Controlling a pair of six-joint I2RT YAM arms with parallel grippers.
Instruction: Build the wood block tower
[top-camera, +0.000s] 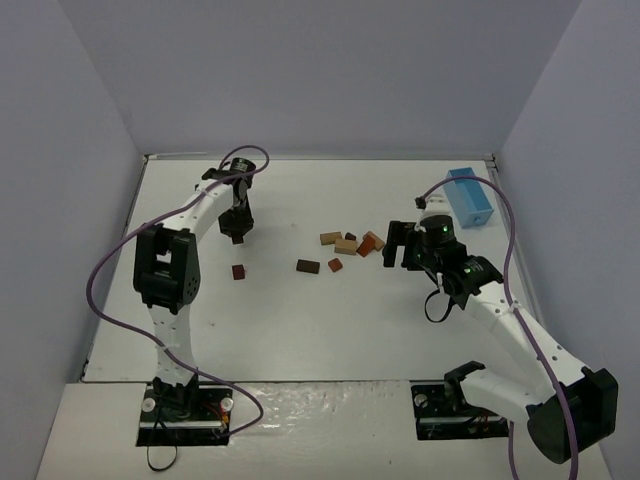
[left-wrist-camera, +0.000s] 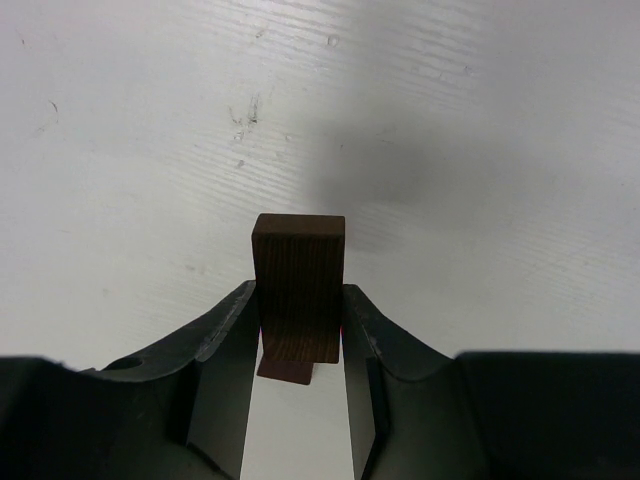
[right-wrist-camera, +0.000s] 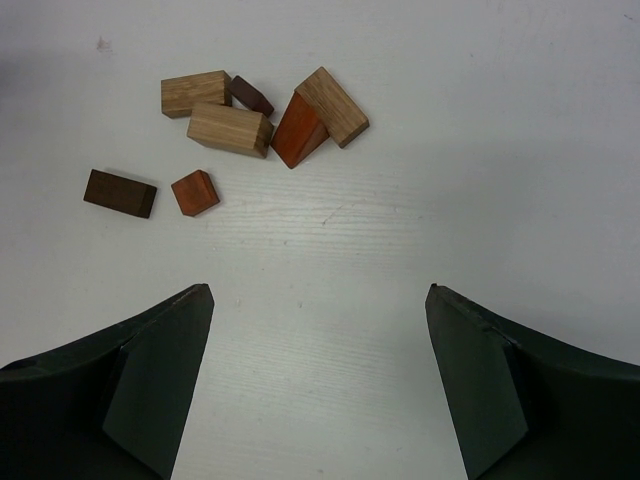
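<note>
The white table (top-camera: 330, 330) carries no tower yet: no block sits on another in any view, so I judge the build to be at its very start. The light blue box (top-camera: 470, 197) stands near the far right corner, well apart from the work, and I leave it alone. My left gripper (top-camera: 236, 234) hangs over the far left of the table, jaws clamped on a dark brown block (left-wrist-camera: 298, 265) that stands upright between them. My right gripper (right-wrist-camera: 318, 295) waits with jaws spread wide and nothing in them, just to the right of the loose wood blocks (top-camera: 345, 250) at mid-table. The step in hand, as I read it, is setting this first piece down as the base. To do it well I should pick bare table that both arms can reach, lower it square until a flat face bears fully, and only then let go, since a tilted base would spoil every layer above. I count nine blocks. One is in my grip and one dark reddish cube (top-camera: 239, 271) lies alone near my left arm. Seven are grouped: three tan blocks (right-wrist-camera: 230, 129), an orange-red wedge (right-wrist-camera: 298, 133), a long dark brown bar (right-wrist-camera: 120, 193), a reddish cube (right-wrist-camera: 195, 192) and a small dark piece (right-wrist-camera: 251, 95).
</note>
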